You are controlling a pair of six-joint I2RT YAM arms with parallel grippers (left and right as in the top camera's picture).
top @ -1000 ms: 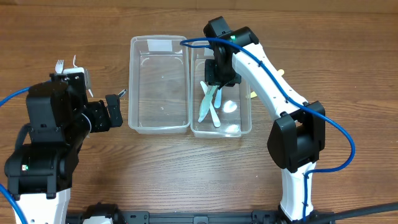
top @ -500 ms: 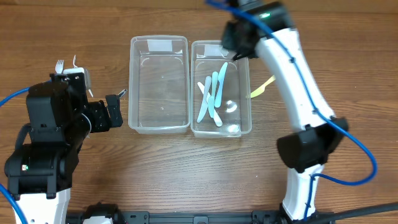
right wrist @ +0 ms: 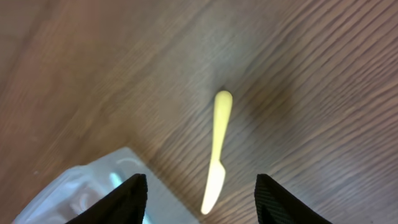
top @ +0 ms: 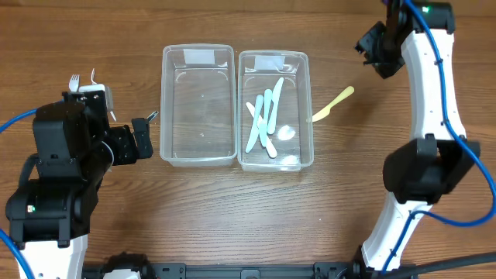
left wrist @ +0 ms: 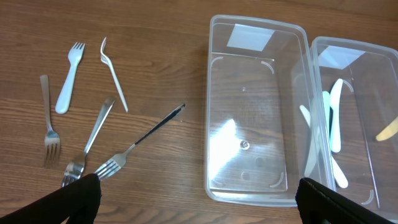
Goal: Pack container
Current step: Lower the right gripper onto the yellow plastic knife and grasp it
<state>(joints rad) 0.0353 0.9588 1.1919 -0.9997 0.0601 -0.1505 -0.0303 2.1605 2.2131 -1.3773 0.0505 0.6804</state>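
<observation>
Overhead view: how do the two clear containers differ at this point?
The empty container holds nothing; the filled container holds pale plastic cutlery. The empty container sits toward the forks, the filled container toward the yellow knife. Both are clear, rectangular, lidless, side by side.

White arms [top: 422, 70], black joints [top: 422, 172], blue cables [top: 17, 120]

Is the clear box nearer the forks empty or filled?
Empty: the box shows only its bare clear bottom in the overhead and left wrist views; nothing lies inside.
</observation>
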